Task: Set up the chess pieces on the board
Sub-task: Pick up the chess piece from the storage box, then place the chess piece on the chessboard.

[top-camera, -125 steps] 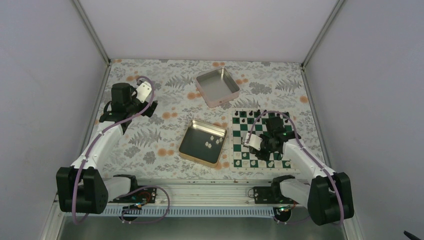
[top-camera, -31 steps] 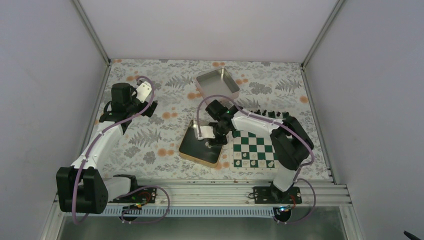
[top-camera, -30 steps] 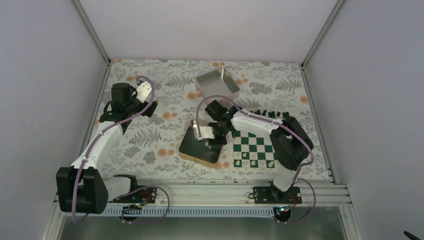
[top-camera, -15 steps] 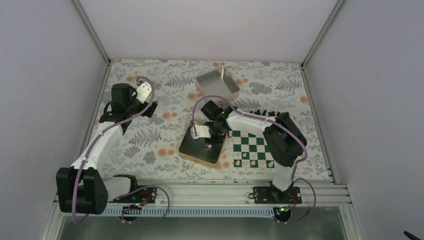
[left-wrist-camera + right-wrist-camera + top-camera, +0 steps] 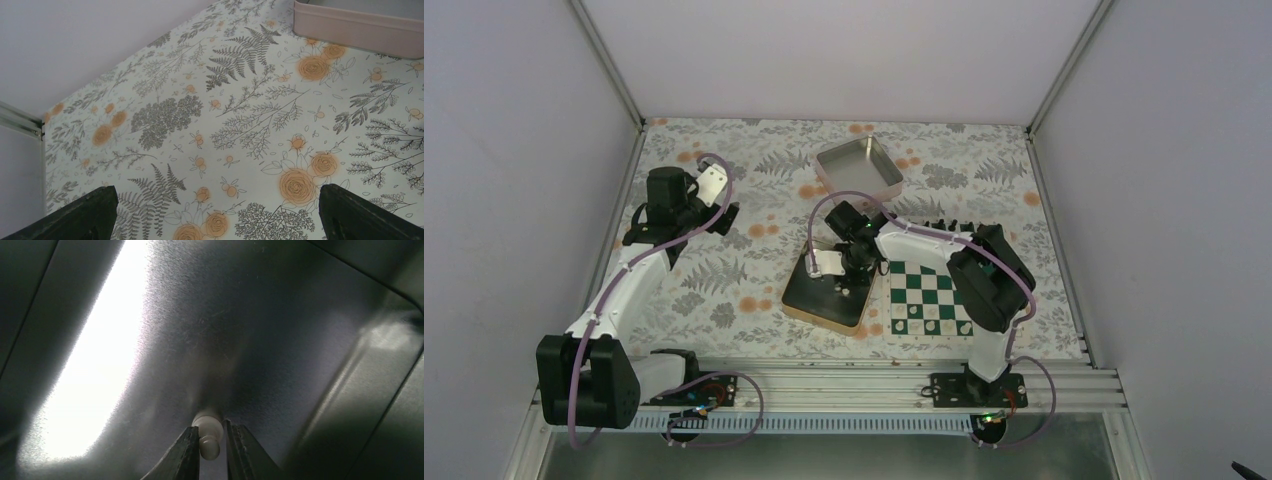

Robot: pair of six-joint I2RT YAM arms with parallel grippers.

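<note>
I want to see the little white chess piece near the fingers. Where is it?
In the right wrist view, the white chess piece is inside the gold-rimmed tin, between the fingers of the right end effector; the tin sits just left of the board.

The top camera looks down from the near side on the whole floral table [image 5: 724, 290]. The left wrist camera looks low across that table toward the pink tin [image 5: 360, 25]. The right wrist camera sits very close inside the gold-rimmed tin [image 5: 225, 330], at one white chess piece [image 5: 209, 437].
</note>
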